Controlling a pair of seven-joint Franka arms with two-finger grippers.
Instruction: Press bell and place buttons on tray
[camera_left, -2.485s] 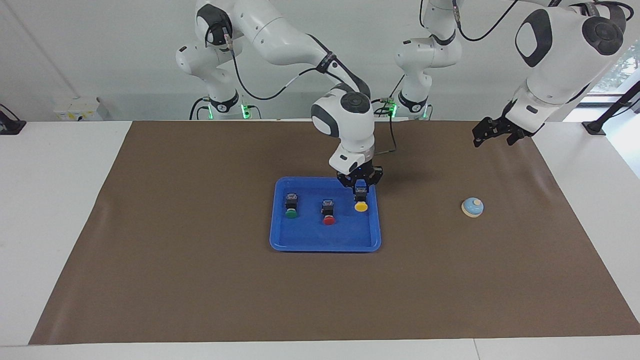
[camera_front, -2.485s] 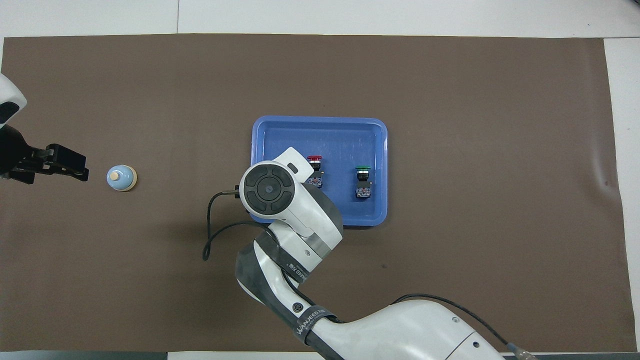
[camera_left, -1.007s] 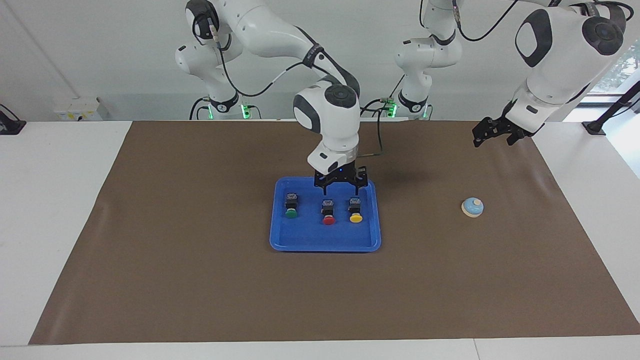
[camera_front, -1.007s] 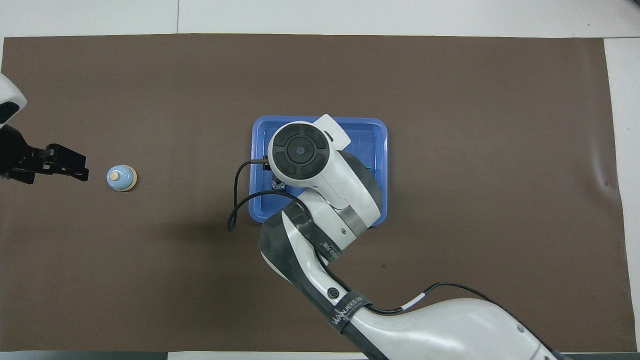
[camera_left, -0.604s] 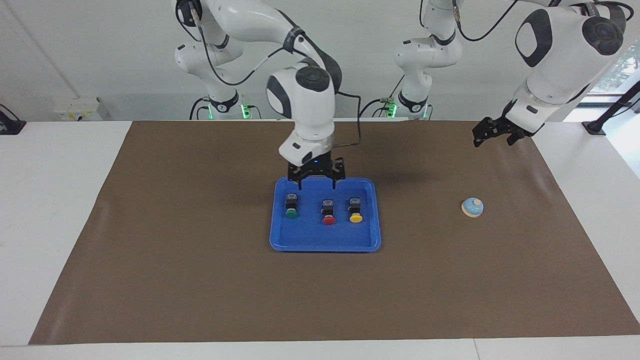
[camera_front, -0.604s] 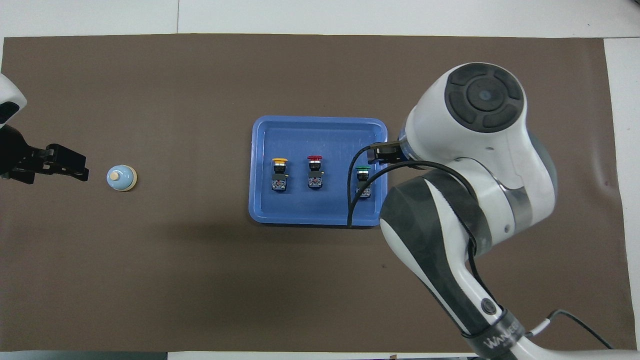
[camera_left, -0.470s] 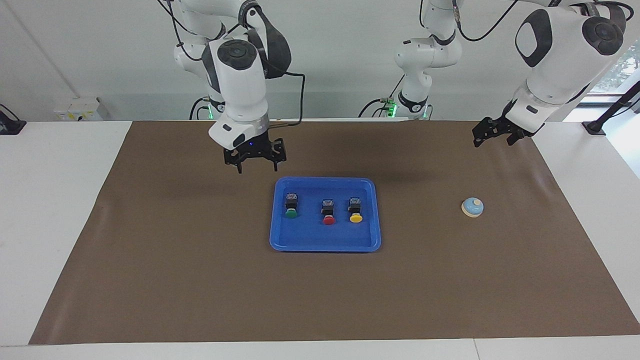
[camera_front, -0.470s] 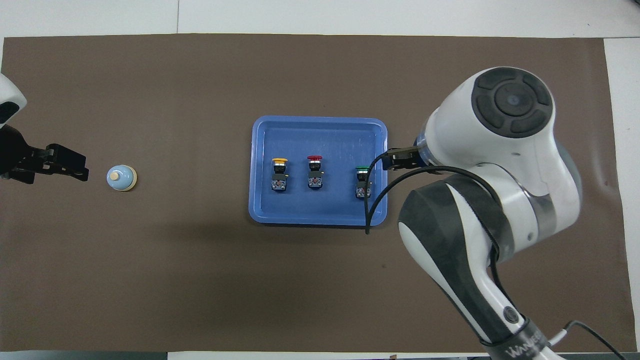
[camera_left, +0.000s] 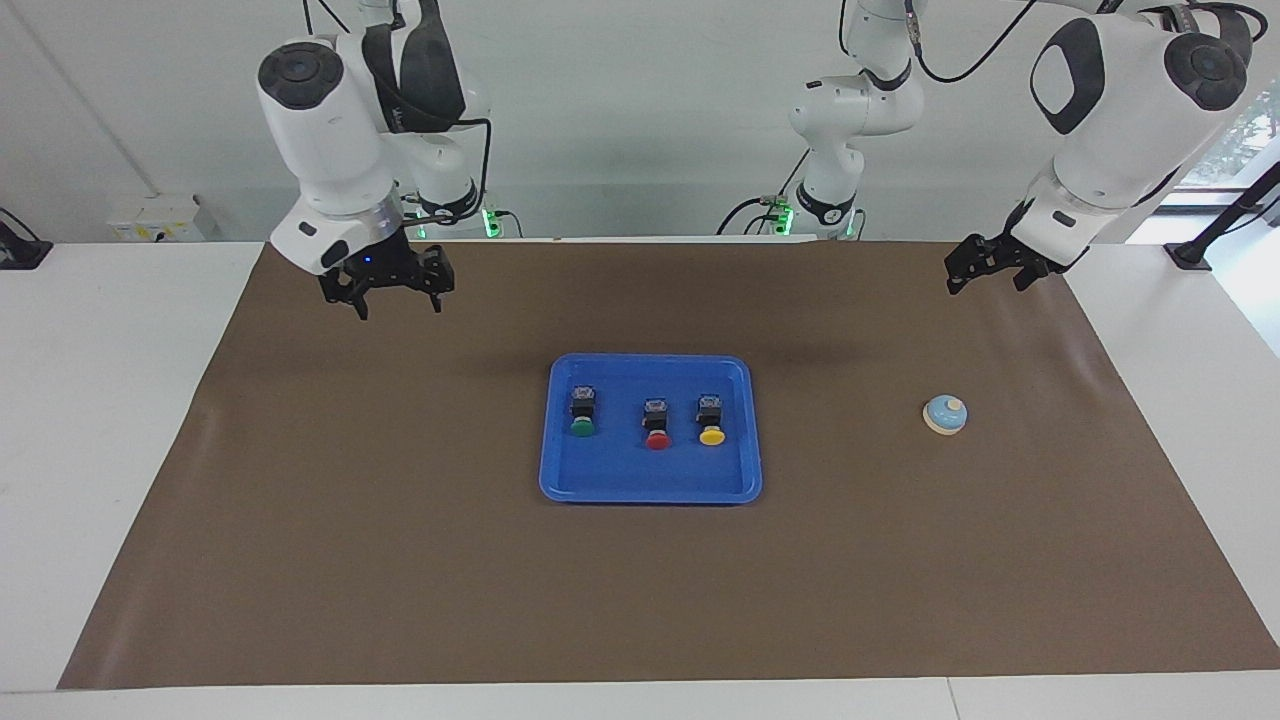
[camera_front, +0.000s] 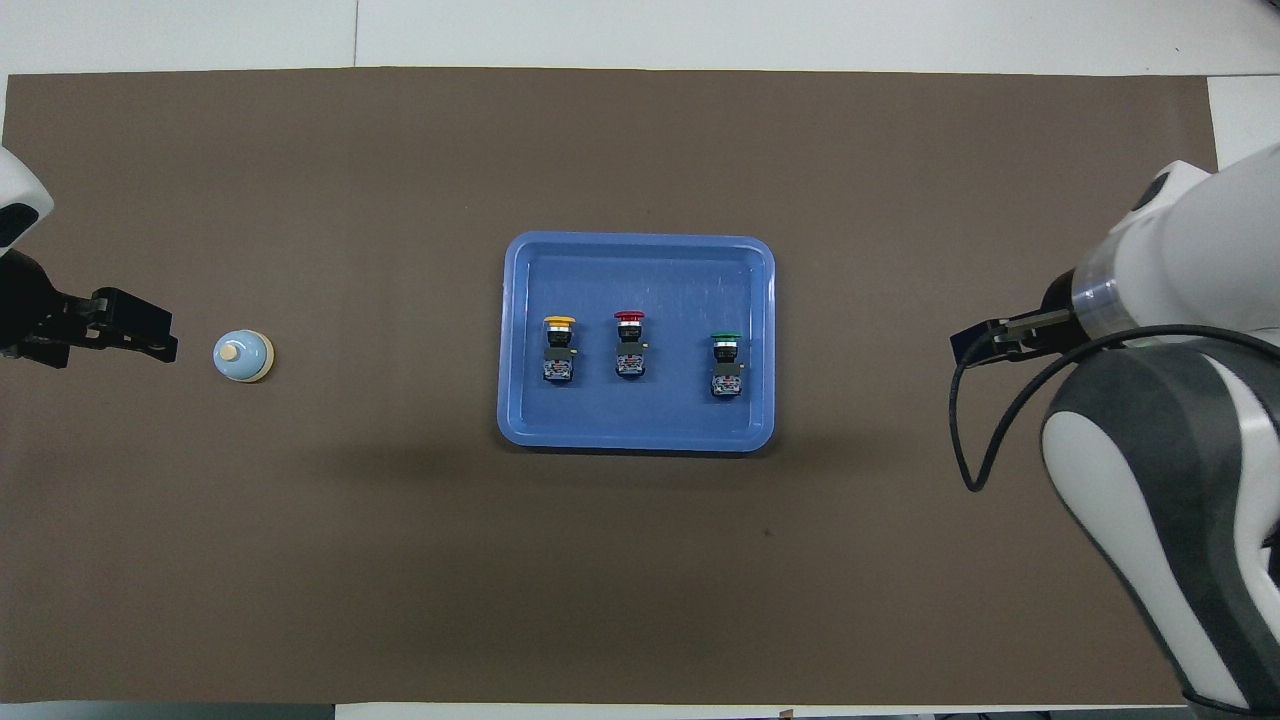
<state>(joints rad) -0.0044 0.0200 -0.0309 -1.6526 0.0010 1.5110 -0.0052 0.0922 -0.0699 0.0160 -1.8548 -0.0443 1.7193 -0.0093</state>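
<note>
The tray (camera_left: 650, 485) looks like smooth bright-blue plastic with a slight sheen; in the overhead view pale scuffed streaks show on its floor. The three buttons (camera_left: 657, 422) have black plastic-looking bodies and glossy round caps, green, red and yellow. The bell (camera_left: 945, 414) has a smooth light-blue dome with a soft gloss, a cream rim and a pale knob. The brown mat (camera_left: 400, 560) is matt, like paper or thin felt, with faint ripples near its ends. The table (camera_left: 80, 420) around it is smooth matt white. The arms' shells (camera_left: 320, 110) are glossy white plastic with dark matt joints.
</note>
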